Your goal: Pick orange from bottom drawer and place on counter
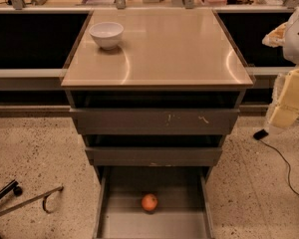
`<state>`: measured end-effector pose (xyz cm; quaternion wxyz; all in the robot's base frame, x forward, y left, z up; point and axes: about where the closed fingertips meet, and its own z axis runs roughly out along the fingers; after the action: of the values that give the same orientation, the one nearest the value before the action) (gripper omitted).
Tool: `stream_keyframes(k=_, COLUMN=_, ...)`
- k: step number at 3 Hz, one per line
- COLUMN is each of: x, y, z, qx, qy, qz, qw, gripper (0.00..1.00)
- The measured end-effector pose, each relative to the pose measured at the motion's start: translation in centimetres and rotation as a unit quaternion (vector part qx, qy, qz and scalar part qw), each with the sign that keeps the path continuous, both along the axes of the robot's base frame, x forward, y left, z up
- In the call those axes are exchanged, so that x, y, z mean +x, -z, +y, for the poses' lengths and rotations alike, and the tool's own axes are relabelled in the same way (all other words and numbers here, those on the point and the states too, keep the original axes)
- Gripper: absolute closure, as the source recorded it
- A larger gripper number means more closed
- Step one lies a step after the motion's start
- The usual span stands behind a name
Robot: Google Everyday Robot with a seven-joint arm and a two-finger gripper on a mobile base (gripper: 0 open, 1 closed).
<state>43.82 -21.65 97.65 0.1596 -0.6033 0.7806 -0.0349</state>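
Note:
The orange (149, 202) lies on the floor of the bottom drawer (114, 223), which is pulled open at the foot of the grey cabinet. It sits near the drawer's middle, a little toward the back. The counter (169, 49) is the glossy tan top above it. My gripper (288, 101) is at the far right edge of the camera view, beside the cabinet higher than the counter top. It is well away from the orange and holds nothing that I can see.
A white bowl (106, 34) stands on the counter's back left corner. Two shallower grey drawers (154, 121) sit above the bottom one, slightly open. A black cable (284, 158) runs over the floor at right. Chair legs (20, 200) lie at lower left.

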Motion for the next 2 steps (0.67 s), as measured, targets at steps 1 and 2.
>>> stream_keyframes(k=1, x=0.1, y=0.0, z=0.2, qx=0.000, qy=0.000, qz=-0.004, qw=1.0000, gripper=0.00)
stream_keyframes(k=2, x=0.3, y=2.8, z=1.2, qx=0.015, qy=0.001, qz=-0.003, qw=0.9999, gripper=0.00)
